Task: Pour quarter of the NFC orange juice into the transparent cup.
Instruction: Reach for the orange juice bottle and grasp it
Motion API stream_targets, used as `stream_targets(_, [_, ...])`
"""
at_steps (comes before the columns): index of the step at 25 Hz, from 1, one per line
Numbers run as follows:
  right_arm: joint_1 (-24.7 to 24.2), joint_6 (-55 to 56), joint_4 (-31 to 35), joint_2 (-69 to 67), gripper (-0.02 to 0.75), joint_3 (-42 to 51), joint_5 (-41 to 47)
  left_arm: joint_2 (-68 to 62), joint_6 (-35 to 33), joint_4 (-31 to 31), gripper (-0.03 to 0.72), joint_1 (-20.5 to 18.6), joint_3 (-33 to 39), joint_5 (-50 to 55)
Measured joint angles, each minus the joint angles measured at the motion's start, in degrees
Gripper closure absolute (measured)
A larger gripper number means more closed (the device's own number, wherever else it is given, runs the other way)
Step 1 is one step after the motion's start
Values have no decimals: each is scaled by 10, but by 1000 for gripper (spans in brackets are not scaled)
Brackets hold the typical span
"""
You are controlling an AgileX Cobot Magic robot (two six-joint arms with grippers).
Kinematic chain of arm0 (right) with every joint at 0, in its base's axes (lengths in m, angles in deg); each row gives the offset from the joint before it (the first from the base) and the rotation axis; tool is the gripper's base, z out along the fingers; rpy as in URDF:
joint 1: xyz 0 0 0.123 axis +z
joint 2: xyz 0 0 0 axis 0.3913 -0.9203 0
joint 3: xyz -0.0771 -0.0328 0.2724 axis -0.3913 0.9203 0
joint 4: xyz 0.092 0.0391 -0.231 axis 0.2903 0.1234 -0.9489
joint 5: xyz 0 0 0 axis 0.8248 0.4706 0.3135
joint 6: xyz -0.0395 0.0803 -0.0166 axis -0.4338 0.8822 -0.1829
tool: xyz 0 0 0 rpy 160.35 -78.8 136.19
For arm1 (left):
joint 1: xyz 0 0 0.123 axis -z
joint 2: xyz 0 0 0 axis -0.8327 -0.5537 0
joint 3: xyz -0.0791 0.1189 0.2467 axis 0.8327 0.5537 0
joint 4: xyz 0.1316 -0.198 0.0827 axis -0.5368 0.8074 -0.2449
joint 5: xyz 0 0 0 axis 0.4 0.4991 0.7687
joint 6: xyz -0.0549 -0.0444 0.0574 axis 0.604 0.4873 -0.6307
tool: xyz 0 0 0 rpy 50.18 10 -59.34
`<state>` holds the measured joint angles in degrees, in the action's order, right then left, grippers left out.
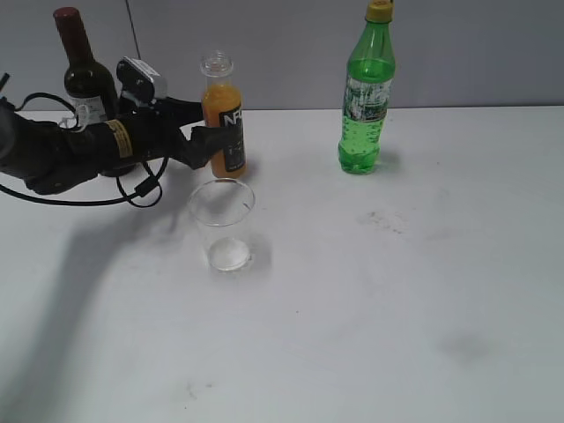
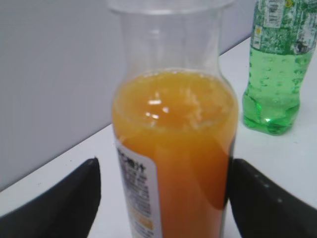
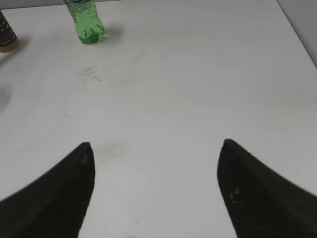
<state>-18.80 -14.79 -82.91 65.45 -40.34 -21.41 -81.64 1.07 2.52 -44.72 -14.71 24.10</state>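
Observation:
The NFC orange juice (image 1: 223, 123) is uncapped and stands just behind the transparent cup (image 1: 223, 225), which is empty. My left gripper (image 1: 210, 145) reaches in from the left around the bottle's lower body. In the left wrist view the bottle (image 2: 183, 163) fills the space between the jaws (image 2: 163, 198). The right jaw touches it and a narrow gap shows at the left jaw. The juice reaches the bottle's shoulder. My right gripper (image 3: 156, 163) is open and empty over bare table and does not show in the exterior view.
A tall green soda bottle (image 1: 366, 106) stands at the back right; it also shows in the left wrist view (image 2: 277, 74) and the right wrist view (image 3: 86, 22). A dark wine bottle (image 1: 84, 75) stands behind my left arm. Cables hang from the arm.

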Motion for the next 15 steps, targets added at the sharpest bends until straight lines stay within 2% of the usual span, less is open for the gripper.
stream_targets(8, [0, 0, 0, 0, 147, 0, 0, -27, 0, 1, 68, 6, -17, 3])
stream_targets(15, [0, 0, 0, 0, 147, 0, 0, -27, 0, 11, 96, 7, -17, 20])
